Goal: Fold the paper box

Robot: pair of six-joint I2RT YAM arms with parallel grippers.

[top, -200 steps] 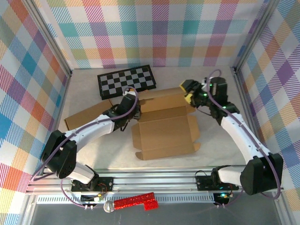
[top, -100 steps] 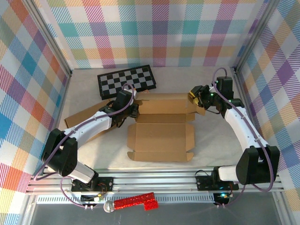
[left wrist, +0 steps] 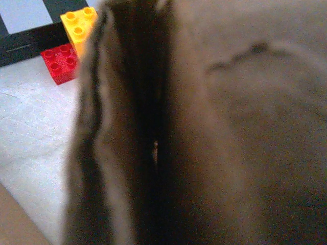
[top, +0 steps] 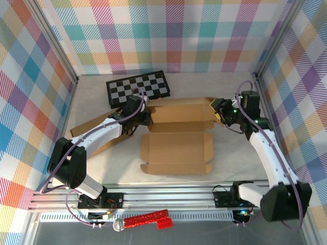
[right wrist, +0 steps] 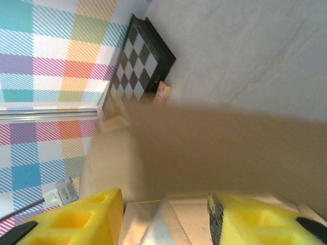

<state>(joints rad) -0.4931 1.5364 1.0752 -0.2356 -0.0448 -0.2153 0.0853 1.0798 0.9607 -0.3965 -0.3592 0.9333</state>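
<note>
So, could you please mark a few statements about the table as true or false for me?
1. The checkerboard lies beyond the cardboard box, toward the back wall. True.
2. The cardboard box is fully folded and closed. False: it lies opened out flat, flaps spread.
3. A red brick sits next to a yellow brick, close to the checkerboard. True.
4. The right tool is clamped shut. False: its yellow fingers stand apart.
</note>
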